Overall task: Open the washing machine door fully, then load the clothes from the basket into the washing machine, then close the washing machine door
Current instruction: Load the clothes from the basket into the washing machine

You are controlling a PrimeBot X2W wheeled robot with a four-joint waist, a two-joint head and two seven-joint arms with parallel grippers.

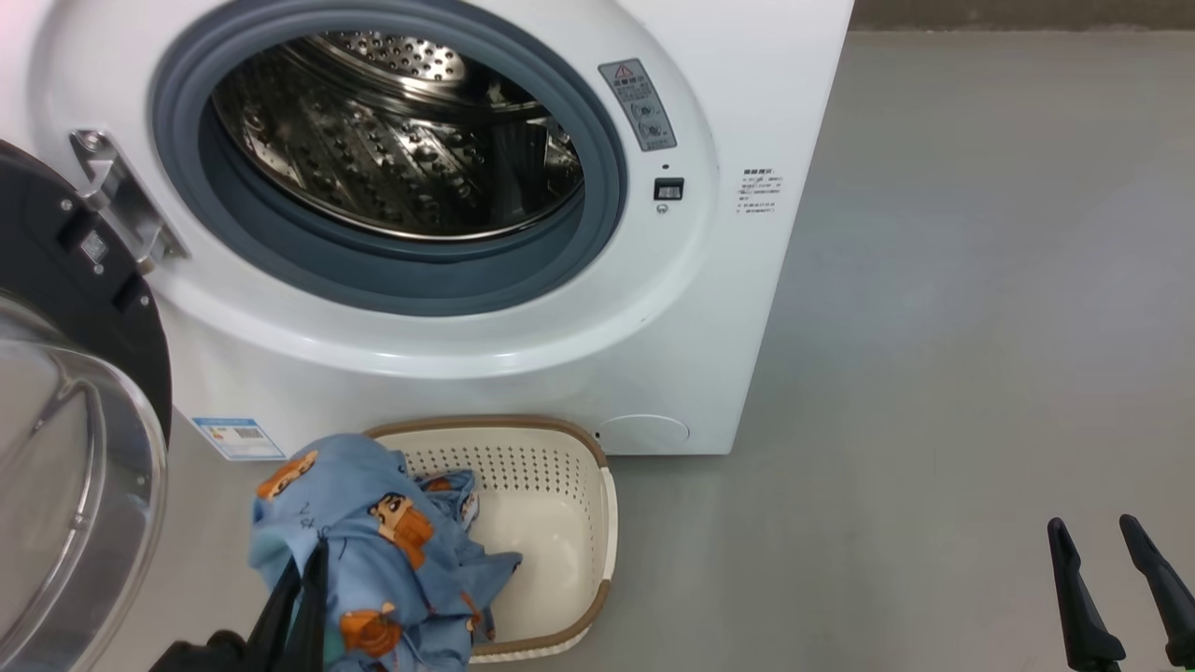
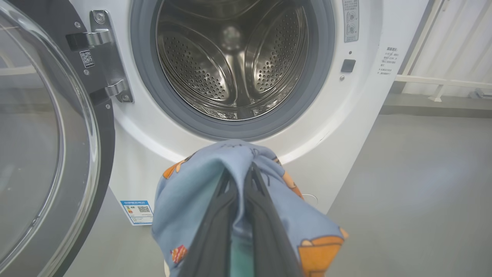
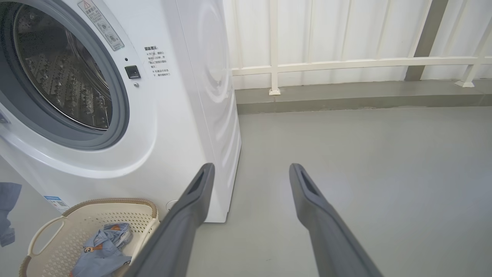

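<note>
Drum opening [image 1: 397,140] unblocked; washing machine door [image 1: 79,411] swung out left; basket [image 1: 602,560] on floor [image 1: 934,327] below; open floor right.

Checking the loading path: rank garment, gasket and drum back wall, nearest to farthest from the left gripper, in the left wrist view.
1. Garment: clamped in the left gripper, draped over it.
2. Gasket: ahead, ringing the opening.
3. Drum back wall: deepest inside.

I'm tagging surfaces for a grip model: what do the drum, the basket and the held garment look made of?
Drum: shiny perforated metal, likely stainless steel. Basket: matte cream plastic with punched holes, apparently. Garment: soft printed light-blue fabric, draping in folds; fibre unclear.
</note>
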